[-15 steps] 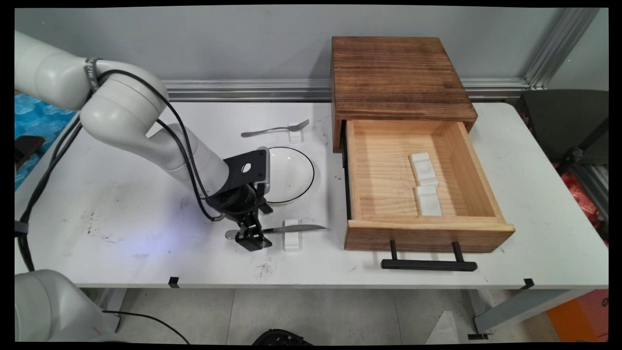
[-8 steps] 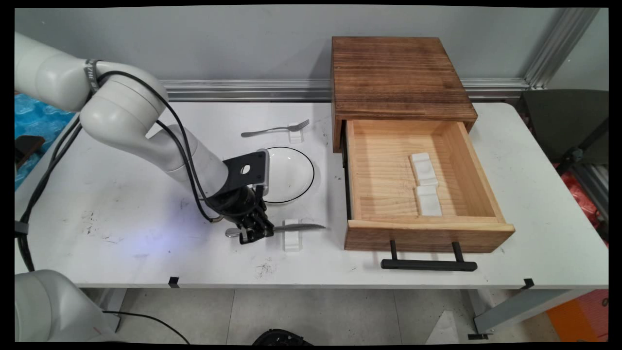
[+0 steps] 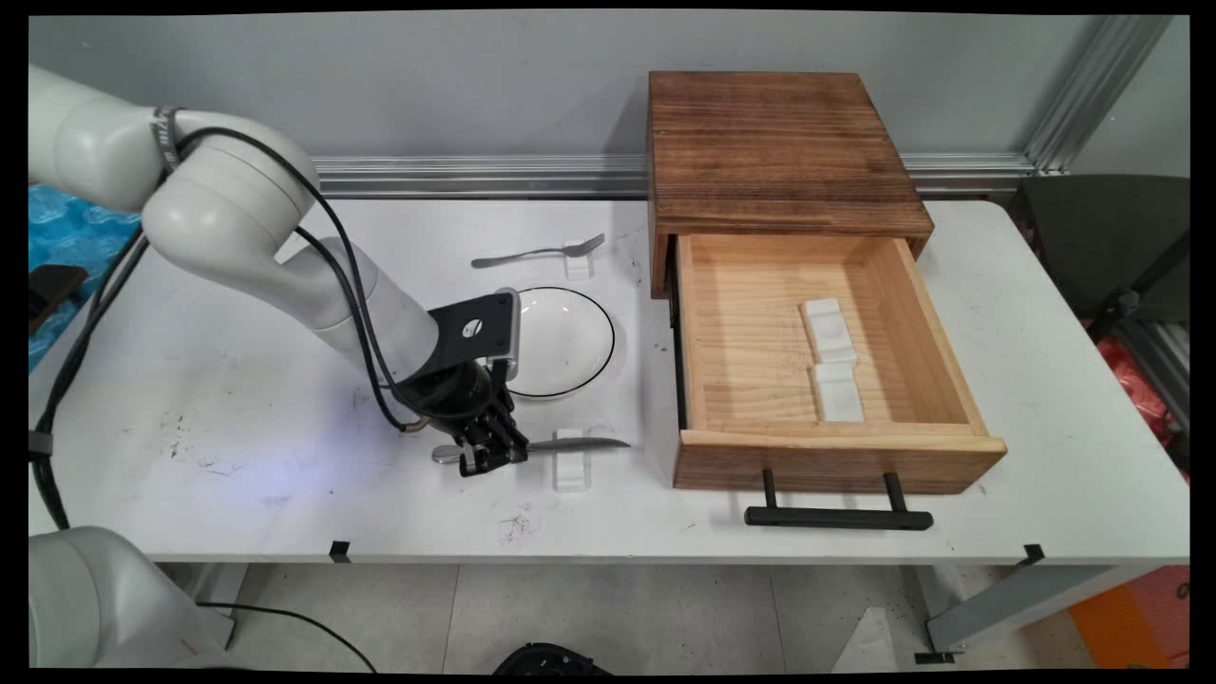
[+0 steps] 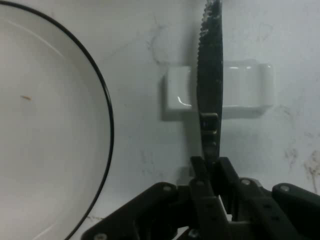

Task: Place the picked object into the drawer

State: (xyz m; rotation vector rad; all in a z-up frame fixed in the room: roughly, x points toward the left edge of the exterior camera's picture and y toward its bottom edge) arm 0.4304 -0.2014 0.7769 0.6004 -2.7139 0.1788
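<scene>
End effector (image 3: 492,456) clenched on knife (image 3: 570,445) handle, blade over white rest (image 3: 570,463), beside plate (image 3: 560,342) rim.

The main view looks from above the near side of the bench (image 3: 855,541), downward and across it to the grey wall behind, from far enough to take in almost the whole top and a strip of floor under the near edge. The hand view sits on the hand (image 4: 210,172) itself and looks along its fingers, very close to the bench surface (only a small patch of it fits in the picture). Both views share the same small area: the knife (image 3: 570,445) (image 4: 210,75) lying over its white rest (image 3: 570,461) (image 4: 245,90), and the near rim of the white bowl (image 3: 604,361) (image 4: 107,125) with the black edge beside it.
</scene>
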